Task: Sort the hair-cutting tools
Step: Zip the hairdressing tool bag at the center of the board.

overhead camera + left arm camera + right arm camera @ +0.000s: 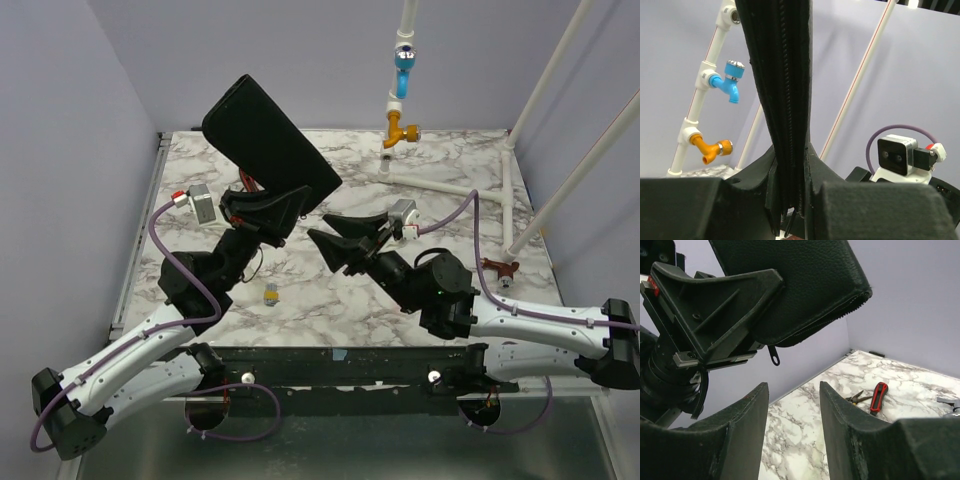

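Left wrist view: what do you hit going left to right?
Blue plastic tap → black zippered pouch → silver boxy camera on the other arm's wrist. Left out: orange plastic tap, which overlaps the blue one.

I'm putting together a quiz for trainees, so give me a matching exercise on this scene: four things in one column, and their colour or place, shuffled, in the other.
Things:
1. black zip pouch
2. upper tap
3. lower tap
4. red-handled tool

Colour or place:
A. lying on the marble table
B. orange
C. clamped in the left hand, up off the table
D. blue

Pairs: 1-C, 2-D, 3-B, 4-A
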`<state>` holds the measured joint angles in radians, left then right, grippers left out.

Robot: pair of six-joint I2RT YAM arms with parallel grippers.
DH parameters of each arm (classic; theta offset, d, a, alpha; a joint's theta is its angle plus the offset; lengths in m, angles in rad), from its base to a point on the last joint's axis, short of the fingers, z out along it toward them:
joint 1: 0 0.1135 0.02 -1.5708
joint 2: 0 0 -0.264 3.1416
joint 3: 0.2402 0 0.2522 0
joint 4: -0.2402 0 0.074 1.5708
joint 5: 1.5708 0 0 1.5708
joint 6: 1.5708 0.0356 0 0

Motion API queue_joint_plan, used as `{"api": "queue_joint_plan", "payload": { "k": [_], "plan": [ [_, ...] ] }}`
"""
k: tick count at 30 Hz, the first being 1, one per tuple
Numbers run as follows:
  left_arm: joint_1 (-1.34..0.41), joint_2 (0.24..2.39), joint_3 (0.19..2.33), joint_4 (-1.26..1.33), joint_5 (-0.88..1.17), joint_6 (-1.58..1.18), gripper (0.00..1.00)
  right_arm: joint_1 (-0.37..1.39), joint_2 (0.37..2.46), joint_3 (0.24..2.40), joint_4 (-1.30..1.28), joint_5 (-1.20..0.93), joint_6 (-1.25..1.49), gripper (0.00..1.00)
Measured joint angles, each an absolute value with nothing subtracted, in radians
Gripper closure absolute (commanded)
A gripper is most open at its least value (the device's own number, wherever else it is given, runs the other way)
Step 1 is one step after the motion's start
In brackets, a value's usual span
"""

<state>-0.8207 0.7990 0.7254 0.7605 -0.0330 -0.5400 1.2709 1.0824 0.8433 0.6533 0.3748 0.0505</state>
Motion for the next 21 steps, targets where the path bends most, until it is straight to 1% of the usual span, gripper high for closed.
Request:
{"api": "queue_joint_plan", "payload": {
  "k": [13,21],
  "plan": [
    [-0.827,0.806,0.723,0.761,-0.035,-0.561,1.00,1.271,1.134,0.871,0.658,0.348,0.056,0.57],
    [-0.827,0.806,0.707,0.762,-0.034,-0.569,1.00,1.271,1.152,0.908,0.665,0.327,0.067,0.61]
  ]
}}
